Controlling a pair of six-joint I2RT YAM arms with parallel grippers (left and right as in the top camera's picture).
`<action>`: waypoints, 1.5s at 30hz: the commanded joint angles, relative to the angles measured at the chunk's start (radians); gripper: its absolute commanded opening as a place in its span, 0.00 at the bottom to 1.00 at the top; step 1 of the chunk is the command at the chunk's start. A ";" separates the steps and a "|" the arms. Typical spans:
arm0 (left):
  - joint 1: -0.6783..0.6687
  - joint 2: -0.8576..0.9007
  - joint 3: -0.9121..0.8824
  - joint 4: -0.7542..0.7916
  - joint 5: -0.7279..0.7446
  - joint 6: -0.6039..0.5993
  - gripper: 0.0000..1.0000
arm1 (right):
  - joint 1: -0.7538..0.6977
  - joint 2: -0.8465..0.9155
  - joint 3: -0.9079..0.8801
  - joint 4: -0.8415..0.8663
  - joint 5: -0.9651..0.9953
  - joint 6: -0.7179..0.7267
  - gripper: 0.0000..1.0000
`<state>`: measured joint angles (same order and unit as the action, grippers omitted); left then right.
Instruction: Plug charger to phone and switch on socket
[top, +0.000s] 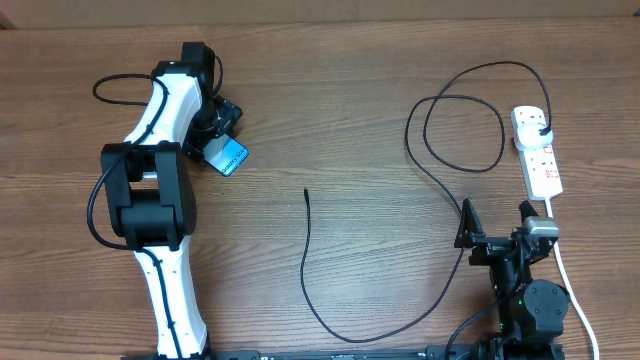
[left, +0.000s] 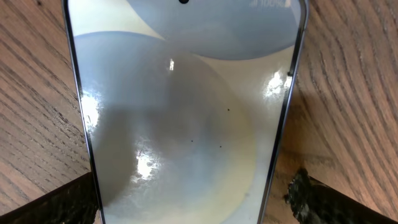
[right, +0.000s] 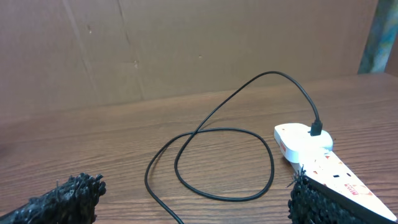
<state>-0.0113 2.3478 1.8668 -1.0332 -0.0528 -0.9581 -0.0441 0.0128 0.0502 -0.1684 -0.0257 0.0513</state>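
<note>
Overhead view: left gripper (top: 222, 138) is straddling the phone (top: 231, 158) toward the far-left corner, not clamping it; right gripper (top: 495, 225) is sitting spread by the right edge. A loose hold would risk a slip short of the charger (top: 306, 232).

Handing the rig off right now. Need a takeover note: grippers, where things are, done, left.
Left gripper: fingers either side of the phone, at the far left of the table; no grip on it.
Right gripper: open and empty, near the power strip at far right.
Charger: plug sits in the strip; connector tip lies loose mid-table, well apart from the phone.
Done: plug is in the strip.
Left: put the tip into the phone, switch the strip on. Switch state unreadable.
</note>
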 joint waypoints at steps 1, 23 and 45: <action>-0.010 0.145 -0.066 0.023 0.096 0.020 1.00 | 0.006 -0.009 -0.006 0.006 0.006 -0.006 1.00; -0.010 0.145 -0.066 0.021 0.095 0.020 0.87 | 0.006 -0.009 -0.006 0.005 0.006 -0.006 1.00; -0.011 0.145 -0.066 0.021 0.095 0.020 0.75 | 0.006 -0.009 -0.006 0.006 0.006 -0.006 1.00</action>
<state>-0.0116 2.3478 1.8671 -1.0340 -0.0525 -0.9424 -0.0441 0.0128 0.0502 -0.1684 -0.0254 0.0513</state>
